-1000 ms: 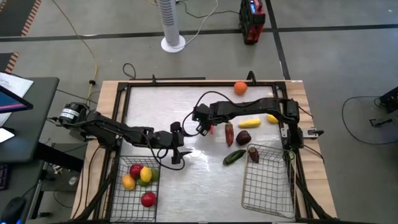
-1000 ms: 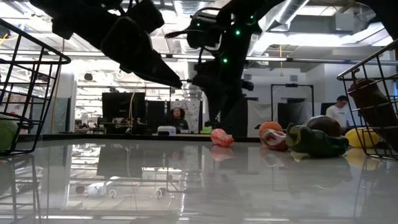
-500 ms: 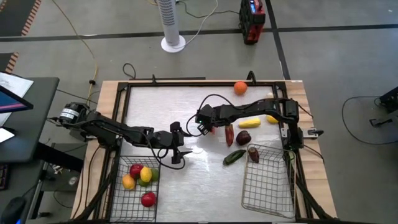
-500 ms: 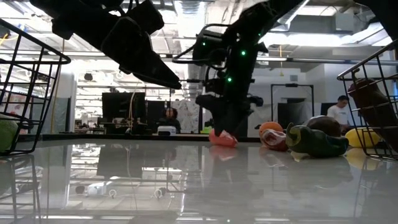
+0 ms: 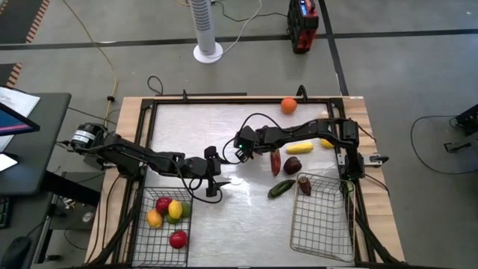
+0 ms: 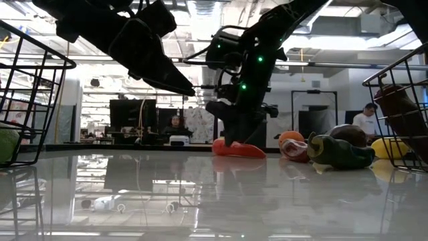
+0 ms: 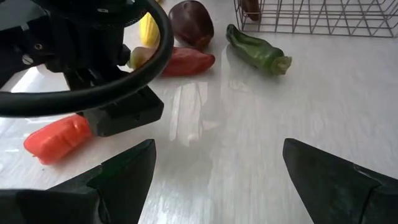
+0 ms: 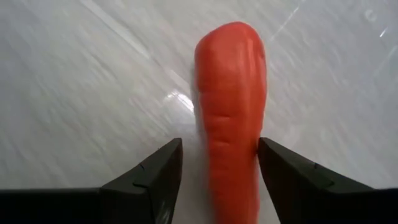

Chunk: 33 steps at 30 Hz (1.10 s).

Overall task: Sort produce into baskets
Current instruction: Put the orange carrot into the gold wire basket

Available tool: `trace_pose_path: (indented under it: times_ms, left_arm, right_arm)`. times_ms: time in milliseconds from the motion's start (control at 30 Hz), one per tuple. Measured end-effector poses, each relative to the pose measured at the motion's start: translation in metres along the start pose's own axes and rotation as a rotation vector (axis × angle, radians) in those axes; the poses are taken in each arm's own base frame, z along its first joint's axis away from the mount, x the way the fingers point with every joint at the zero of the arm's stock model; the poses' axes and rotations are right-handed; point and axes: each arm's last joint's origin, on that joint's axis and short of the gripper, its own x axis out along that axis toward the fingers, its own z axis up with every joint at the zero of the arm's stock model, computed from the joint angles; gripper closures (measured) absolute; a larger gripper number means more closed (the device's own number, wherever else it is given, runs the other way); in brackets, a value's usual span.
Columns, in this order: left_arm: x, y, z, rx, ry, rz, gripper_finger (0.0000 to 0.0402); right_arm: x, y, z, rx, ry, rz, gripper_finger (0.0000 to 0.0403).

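A carrot (image 8: pixel 229 112) lies on the table near the middle; it also shows in the high view (image 5: pixel 255 155), the low view (image 6: pixel 237 148) and the left wrist view (image 7: pixel 57 137). My right gripper (image 8: pixel 221 171) is low over it and open, one finger on each side of the carrot. My left gripper (image 5: pixel 219 181) hovers open and empty to the carrot's near left. The left basket (image 5: pixel 143 239) holds apples, a lemon and other fruit. The right basket (image 5: pixel 323 224) holds one dark piece (image 5: pixel 304 184). My right gripper straddles the carrot's near part, slanting down, with its fingers lying along the carrot. One finger (image 8: pixel 280 168) meets the carrot's side (image 8: pixel 254 146); a thin gap shows at the other finger (image 8: pixel 155 174). The carrot lies flat on the table.
A red pepper (image 5: pixel 275 161), a dark plum (image 5: pixel 292 165), a yellow corn (image 5: pixel 299 148) and a lemon (image 5: pixel 326 142) lie right of the carrot. A green vegetable (image 5: pixel 281 188) lies by the right basket, and an orange (image 5: pixel 288 105) at the far edge.
My right gripper has come down onto the carrot, so that its fingers stand on either side of it. The carrot has turned about on the table and now shows its long side to the low view.
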Motion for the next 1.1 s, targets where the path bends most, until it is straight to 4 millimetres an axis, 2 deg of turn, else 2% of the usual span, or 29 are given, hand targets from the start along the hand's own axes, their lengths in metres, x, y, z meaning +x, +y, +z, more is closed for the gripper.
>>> trace_pose_path:
  times_ms: [433, 567, 733, 867, 1000, 1100]
  left_arm:
    - [0.000, 0.000, 0.000, -0.004, -0.001, -0.002, 0.0060]
    - [0.000, 0.000, 0.000, -0.005, 0.000, -0.003, 0.0060]
    - [0.000, 0.000, -0.001, -0.005, 0.006, -0.003, 0.0060]
    - [0.000, 0.000, -0.002, -0.002, 0.018, -0.003, 0.0060]
    - [0.000, 0.000, -0.003, 0.000, 0.026, -0.002, 0.0060]
    - [0.000, 0.000, -0.004, -0.001, 0.041, -0.001, 0.0060]
  right_arm:
    - [0.000, 0.000, -0.001, -0.042, 0.022, 0.012, 0.0282]
    - [-0.001, 0.000, -0.001, -0.048, 0.029, 0.024, 0.0301]
    - [-0.002, 0.000, -0.001, -0.055, 0.040, 0.031, 0.0305]
    - [-0.015, 0.001, 0.002, -0.080, 0.046, 0.044, 0.0306]
    - [-0.045, 0.001, 0.015, -0.087, -0.012, 0.088, 0.0310]
    - [-0.067, -0.004, 0.018, -0.103, -0.020, 0.097, 0.0318]
